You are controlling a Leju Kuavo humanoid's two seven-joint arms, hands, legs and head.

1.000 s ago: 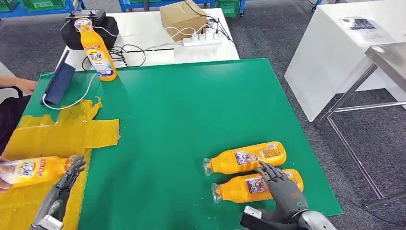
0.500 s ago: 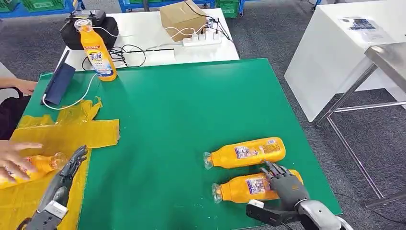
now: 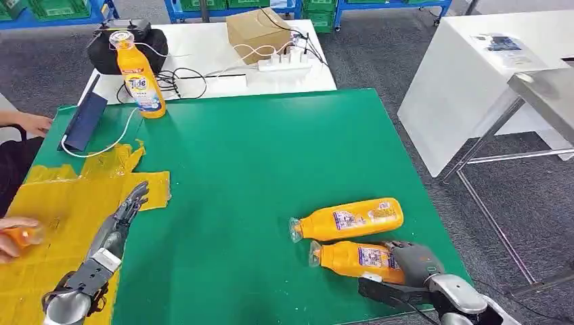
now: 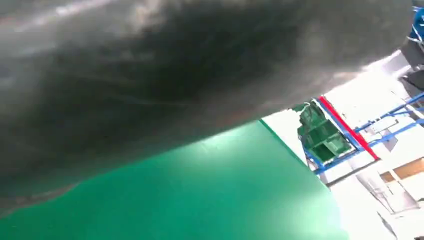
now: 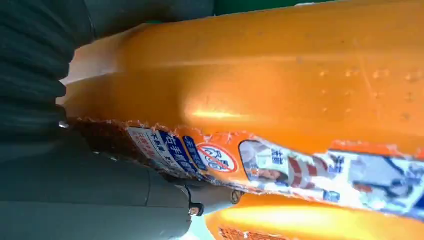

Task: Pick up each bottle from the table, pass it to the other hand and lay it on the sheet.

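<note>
Two orange bottles lie side by side on the green table (image 3: 257,156) at the front right. My right hand (image 3: 414,263) grips the base end of the nearer bottle (image 3: 352,257); up close its orange body and label (image 5: 280,90) press against my right hand (image 5: 75,190). The farther bottle (image 3: 348,219) lies free just behind it. My left hand (image 3: 125,213) stretches flat and open over the edge of the yellow sheet (image 3: 61,196). At the sheet's left edge a person's hand (image 3: 10,227) holds another orange bottle (image 3: 24,236). A further bottle (image 3: 141,78) stands upright at the back left.
A dark blue tablet (image 3: 84,120) with a white cable leans at the table's back left. Behind it a white table carries a black bag (image 3: 128,44), a cardboard box (image 3: 257,30) and a power strip (image 3: 284,62). Another white table (image 3: 474,81) stands to the right.
My right hand has closed around the nearer bottle and shifted it slightly. My left hand has reached forward over the sheet. The person has drawn the bottle on the sheet off to the left.
</note>
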